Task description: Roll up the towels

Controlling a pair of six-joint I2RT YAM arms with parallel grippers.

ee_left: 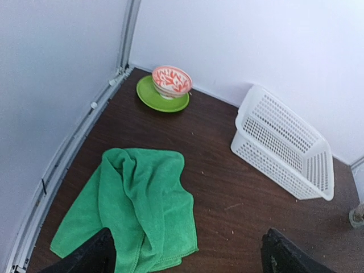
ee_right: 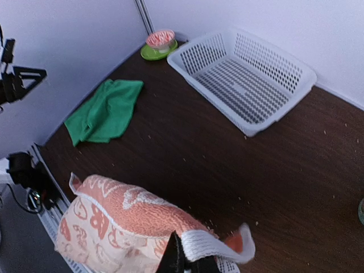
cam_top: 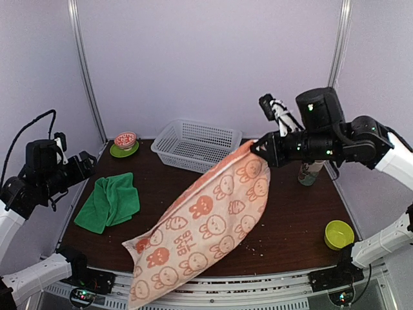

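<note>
The left gripper [ee_left: 187, 259] hovers over the left side of the table [cam_top: 290, 213] with its jaws wide apart and nothing between them. Below it the green towel [cam_top: 108, 201] lies crumpled near the left edge. The orange towel [cam_top: 205, 223] hangs in a long slant across the middle, from its upper corner down to the near edge of the table. The right gripper [cam_top: 259, 147] is clamped on that upper corner, high above the table.

I judge that the step in hand is to spread this towel flat, because a roll needs a smooth start. It would be good to lower the held corner slowly toward the far right, so that the cloth lies down without folds. The free left gripper could take the low end and pull it gently tight (a slack towel rolls crooked). The white basket [cam_top: 197, 143] stands just behind, so the cloth should stay in front of it.

The left fingers [ee_left: 91, 253] are cut off at the bottom of the left wrist view. The low end of the orange towel seems to go past the table's edge, but I cannot tell how far. The right wrist view shows only a dark tip under the cloth. An object [cam_top: 310, 173] behind the right arm is half hidden.
</note>
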